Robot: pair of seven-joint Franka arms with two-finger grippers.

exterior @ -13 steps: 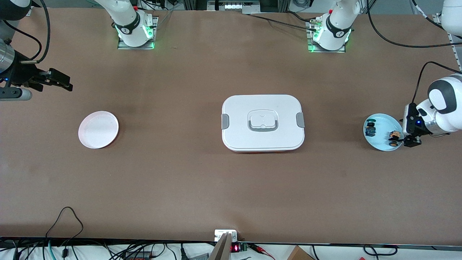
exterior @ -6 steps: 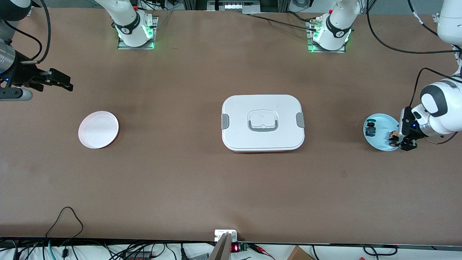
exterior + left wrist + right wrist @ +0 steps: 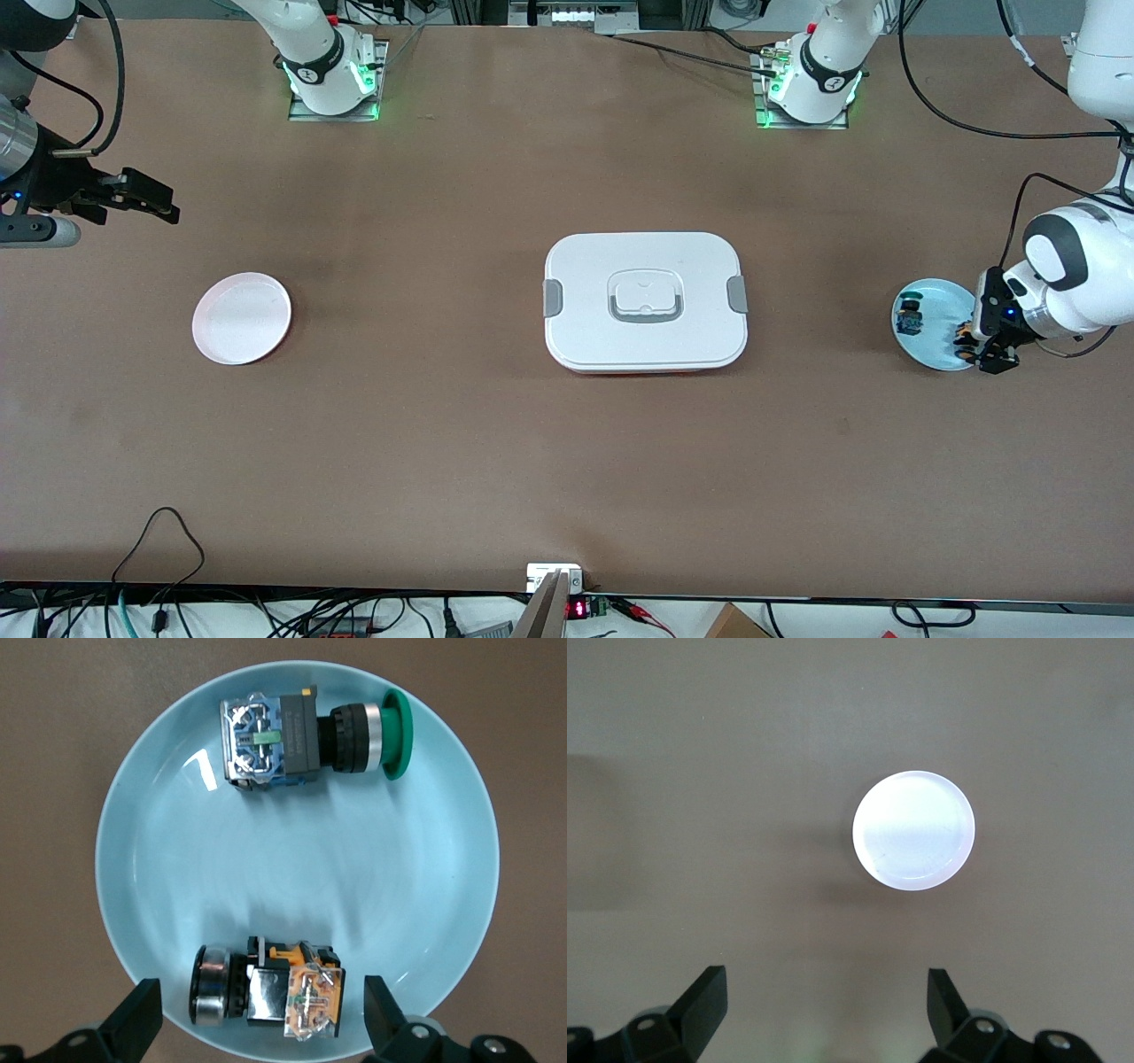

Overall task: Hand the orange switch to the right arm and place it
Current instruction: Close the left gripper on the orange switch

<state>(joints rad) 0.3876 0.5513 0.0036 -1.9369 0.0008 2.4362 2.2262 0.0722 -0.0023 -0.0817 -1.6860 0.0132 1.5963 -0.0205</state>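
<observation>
The orange switch (image 3: 962, 338) lies on its side on a light blue plate (image 3: 937, 301) at the left arm's end of the table. In the left wrist view the switch (image 3: 266, 996) shows a black body, a clear orange base and a silver-ringed cap, near the plate's (image 3: 292, 859) rim. My left gripper (image 3: 982, 347) is open just above the plate, and its fingers straddle the switch without touching it (image 3: 259, 1026). My right gripper (image 3: 149, 202) is open and empty and waits above the table at the right arm's end (image 3: 824, 1010).
A blue-and-black switch with a green cap (image 3: 908, 316) lies on the same plate (image 3: 306, 734). A white lidded box (image 3: 645, 299) sits mid-table. A white round plate (image 3: 241, 317) lies near the right arm's end, below the right gripper (image 3: 913, 830).
My left gripper has moved in over the blue plate and now brackets the orange switch. The right arm has not moved.
</observation>
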